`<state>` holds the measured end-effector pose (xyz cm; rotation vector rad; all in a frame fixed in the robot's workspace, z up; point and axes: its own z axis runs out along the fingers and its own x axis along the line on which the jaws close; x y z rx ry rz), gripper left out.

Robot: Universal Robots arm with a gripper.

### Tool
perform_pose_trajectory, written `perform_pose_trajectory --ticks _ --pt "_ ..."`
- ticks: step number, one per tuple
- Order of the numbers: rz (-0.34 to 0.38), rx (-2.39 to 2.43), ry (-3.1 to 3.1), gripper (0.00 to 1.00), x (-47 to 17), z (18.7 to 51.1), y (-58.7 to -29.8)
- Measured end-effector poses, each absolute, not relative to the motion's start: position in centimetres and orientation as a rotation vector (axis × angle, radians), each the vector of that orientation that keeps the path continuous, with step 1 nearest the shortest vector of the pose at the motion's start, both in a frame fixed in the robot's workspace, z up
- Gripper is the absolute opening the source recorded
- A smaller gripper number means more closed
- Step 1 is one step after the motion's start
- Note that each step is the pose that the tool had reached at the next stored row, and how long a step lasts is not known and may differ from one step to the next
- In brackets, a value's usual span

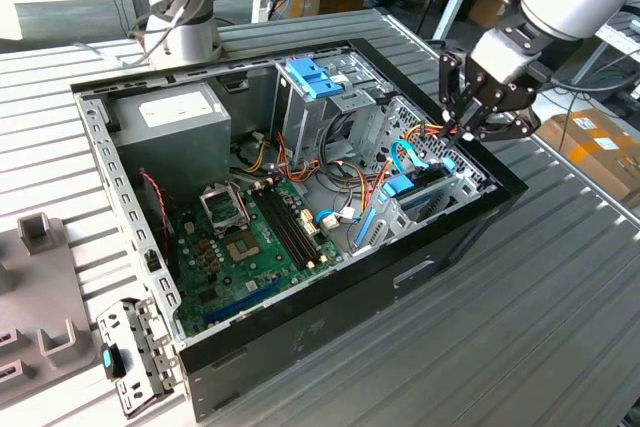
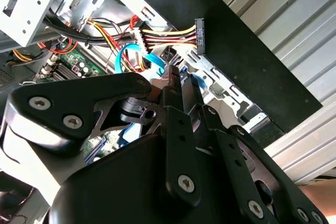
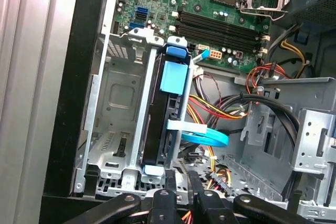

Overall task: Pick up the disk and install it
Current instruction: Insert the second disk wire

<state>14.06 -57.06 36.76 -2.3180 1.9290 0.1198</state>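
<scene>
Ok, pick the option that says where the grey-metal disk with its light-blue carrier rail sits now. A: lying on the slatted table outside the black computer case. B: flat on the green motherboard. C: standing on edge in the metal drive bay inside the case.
C: the first wrist view shows the disk standing on edge in the metal drive bay, the gripper just above its end.

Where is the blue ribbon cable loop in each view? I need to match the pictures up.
Exterior view: blue cable loop arches inside the case, toward that view's right, above the drive bay.
Second wrist view: cable curls just beyond the black arm hardware.
First wrist view: cable lies beside the disk, which stands on edge in its bay.
Shared landmark: the red-and-yellow wires next to the loop.
</scene>
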Motion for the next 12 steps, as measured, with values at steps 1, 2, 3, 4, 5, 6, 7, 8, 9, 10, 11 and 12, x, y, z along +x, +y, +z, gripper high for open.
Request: perform_pose_trajectory --ticks 1,2,3,4,5,6,7,8,9,10,11,12 --pt "0.120 -2.319 1.928 0.24 14.07 36.89 -57.06" --pt "0.120 -2.321 1.926 0.24 14.10 37.02 -57.06" --pt "0.120 -2.323 1.923 0.24 14.12 37.17 -57.06" --pt "0.120 -2.325 1.921 0.24 14.15 37.30 -57.06" --pt "0.121 -2.327 1.919 0.24 14.19 37.47 -57.06" --pt "0.121 -2.328 1.917 0.24 14.23 37.58 -57.06" --pt "0.121 -2.333 1.912 0.24 14.39 37.80 -57.06" --pt "0.123 -2.342 1.901 0.24 14.57 37.82 -57.06" --pt "0.126 -2.365 1.872 0.24 14.66 37.82 -57.06" --pt "0.128 -2.389 1.843 0.24 14.67 37.82 -57.06" --pt "0.131 -2.414 1.811 0.24 14.68 37.82 -57.06" --pt "0.134 -2.441 1.776 0.24 14.68 37.81 -57.06"
